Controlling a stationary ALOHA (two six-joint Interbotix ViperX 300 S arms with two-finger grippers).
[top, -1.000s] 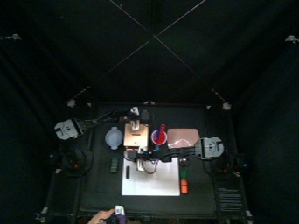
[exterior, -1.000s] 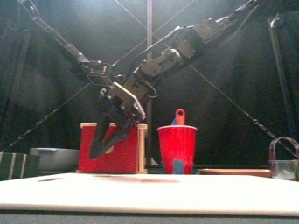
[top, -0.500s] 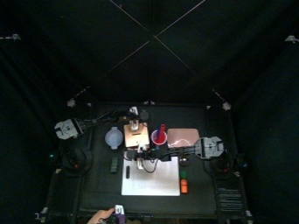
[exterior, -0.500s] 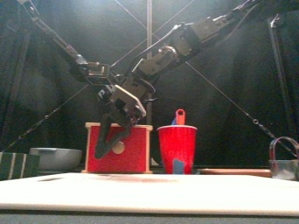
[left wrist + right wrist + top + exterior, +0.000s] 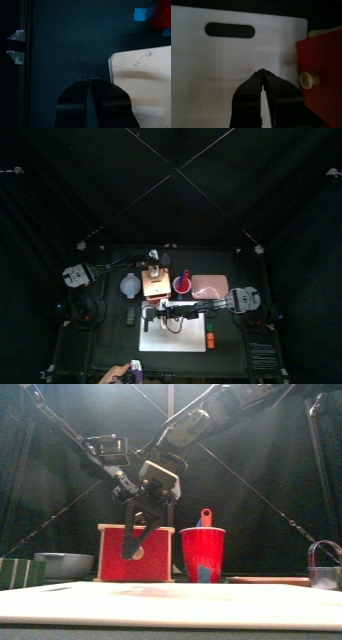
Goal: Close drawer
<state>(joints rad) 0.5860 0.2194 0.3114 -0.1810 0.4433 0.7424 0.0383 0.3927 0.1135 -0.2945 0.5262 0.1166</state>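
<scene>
The small wooden box (image 5: 155,281) stands at mid-table, its tan top (image 5: 140,70) also showing in the left wrist view. Its drawer has a red front (image 5: 144,556) with a round wooden knob (image 5: 308,79). My right gripper (image 5: 262,74) is shut and holds nothing. It hangs over the white sheet just in front of the drawer front (image 5: 326,65), beside the knob and apart from it. From the front, its fingers (image 5: 131,544) overlap the red face. My left gripper (image 5: 89,80) is shut with nothing in it, over bare table beside the box.
A white sheet (image 5: 177,333) with a handle slot (image 5: 231,30) lies in front of the box. Right of the box stands a red cup (image 5: 203,554). A grey bowl (image 5: 64,564) sits to the left, and a metal loop (image 5: 325,564) at far right. A person's hand (image 5: 118,373) is at the table's front.
The red drawer front has slid back a little toward the box. My right gripper has drawn away from it toward the table's front. The left arm has hardly moved.
</scene>
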